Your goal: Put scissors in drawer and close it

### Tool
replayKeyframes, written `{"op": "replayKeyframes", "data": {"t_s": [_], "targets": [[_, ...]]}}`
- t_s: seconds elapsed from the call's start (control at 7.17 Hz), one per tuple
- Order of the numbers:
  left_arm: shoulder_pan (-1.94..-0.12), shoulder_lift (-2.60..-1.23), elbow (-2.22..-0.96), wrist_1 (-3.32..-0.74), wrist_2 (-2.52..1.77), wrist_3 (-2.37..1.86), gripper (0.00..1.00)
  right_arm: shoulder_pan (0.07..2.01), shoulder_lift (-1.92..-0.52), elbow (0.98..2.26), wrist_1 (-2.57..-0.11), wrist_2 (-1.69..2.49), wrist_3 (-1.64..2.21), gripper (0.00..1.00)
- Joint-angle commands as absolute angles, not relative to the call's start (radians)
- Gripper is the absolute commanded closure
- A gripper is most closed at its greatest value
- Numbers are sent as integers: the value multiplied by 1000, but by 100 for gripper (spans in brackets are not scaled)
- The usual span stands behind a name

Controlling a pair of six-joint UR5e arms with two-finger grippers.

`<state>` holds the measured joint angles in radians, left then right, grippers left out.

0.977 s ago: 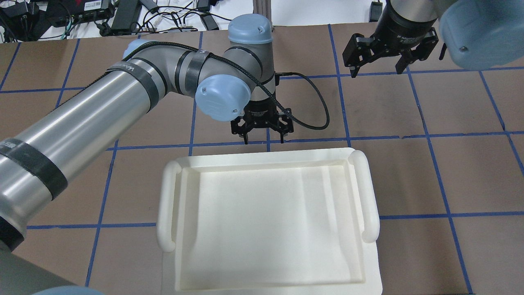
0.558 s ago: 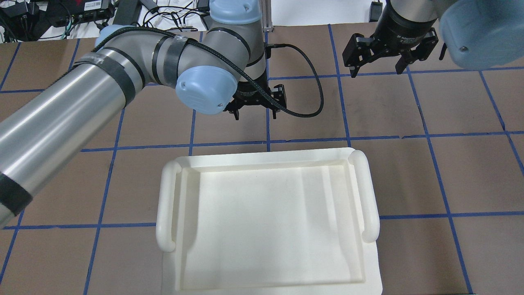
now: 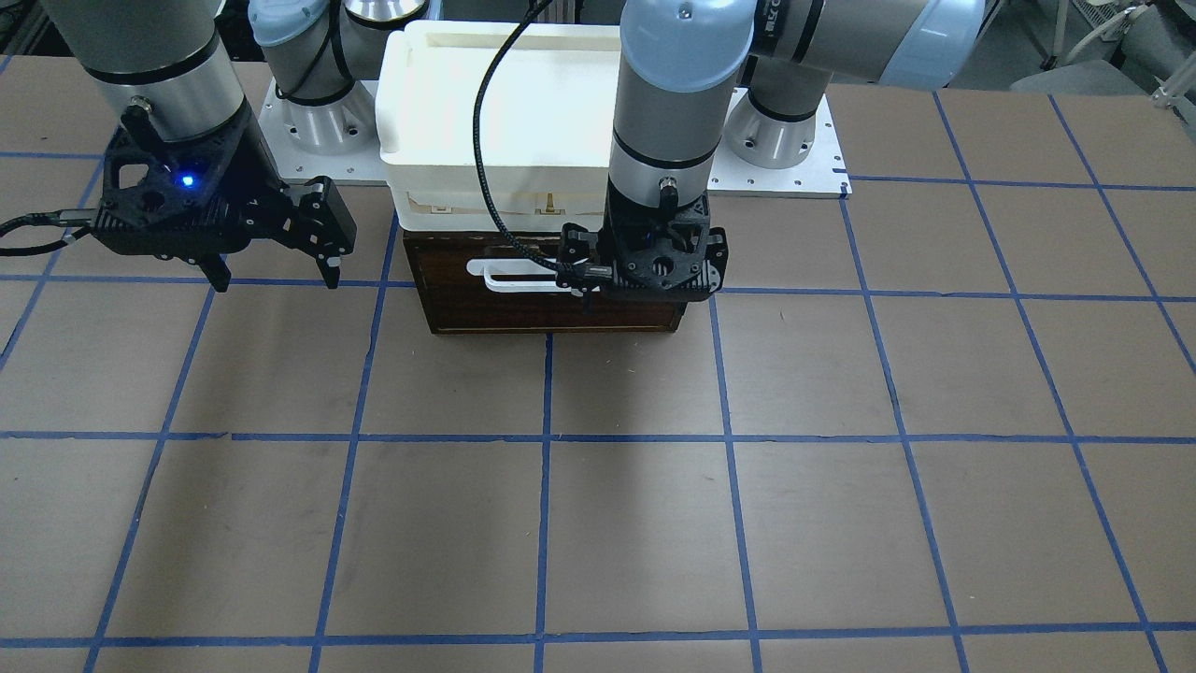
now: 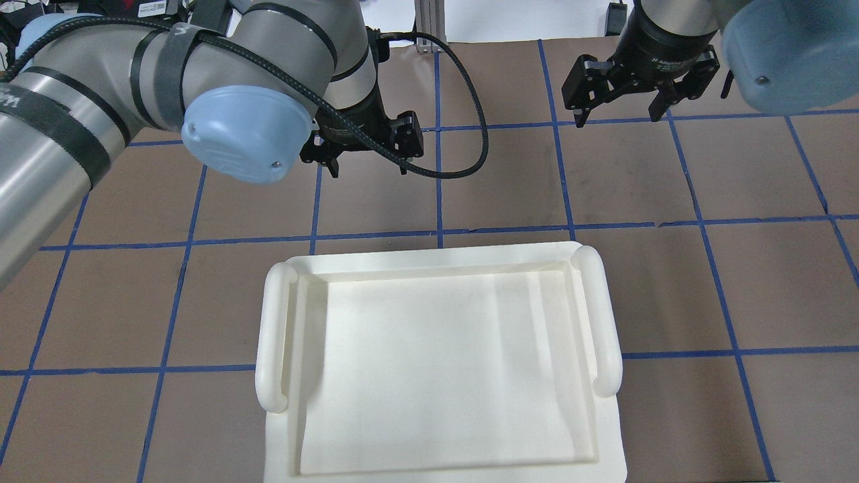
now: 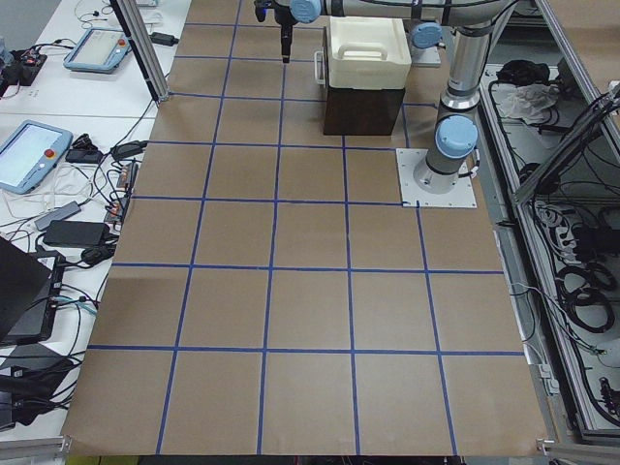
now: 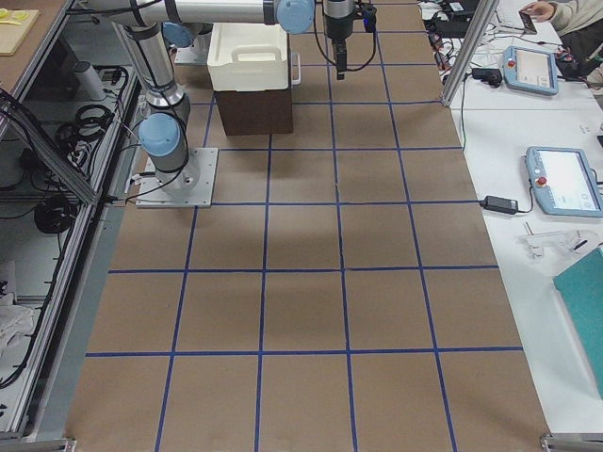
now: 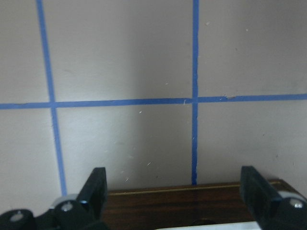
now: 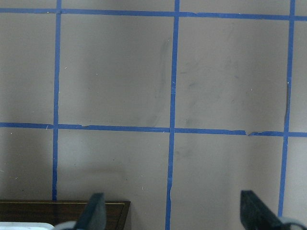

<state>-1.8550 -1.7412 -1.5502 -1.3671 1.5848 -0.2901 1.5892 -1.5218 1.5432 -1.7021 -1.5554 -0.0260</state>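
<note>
The drawer (image 3: 523, 308) shows its dark brown front and white bar handle (image 3: 505, 277) under the white tray; none of its inside shows. Its bottom edge also shows in the left wrist view (image 7: 192, 203), and one corner in the right wrist view (image 8: 67, 213). The scissors are out of view. My left gripper (image 3: 645, 283) is open and empty, hanging just in front of the drawer front; in the overhead view (image 4: 368, 168) it is beyond the tray. My right gripper (image 4: 616, 115) is open and empty, off to the side of the drawer (image 3: 273, 271).
The white tray (image 4: 272, 335) with two tube handles sits on top of the drawer box (image 5: 363, 111) and hides it from above. The brown table (image 3: 561, 523) carries a blue tape grid. The left arm's black cable (image 4: 470, 100) loops near its wrist.
My left arm has drawn away from the tray's far edge, moving farther out and to the left in the overhead view, gripper still open. The right arm has not moved.
</note>
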Motion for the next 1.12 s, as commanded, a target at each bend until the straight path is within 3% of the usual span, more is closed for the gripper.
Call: {"op": "replayKeyframes", "data": {"t_s": [0.0, 0.14, 0.42, 0.98], "targets": [[-1845, -1692, -1604, -1312, 1597, -281, 0, 1589, -1520, 1543, -1704, -1555, -25, 0], [-1804, -1690, -1586, -1312, 1604, -281, 0, 1589, -1520, 1543, -1704, -1555, -26, 0], [-1747, -1703, -1404, -1658, 1600, -279, 0, 1589, -1520, 1543, -1704, -1555, -26, 0], [-1740, -1684, -1440, -1621, 1601, -270, 0, 1589, -1519, 1543, -1704, -1555, -25, 0]]}}
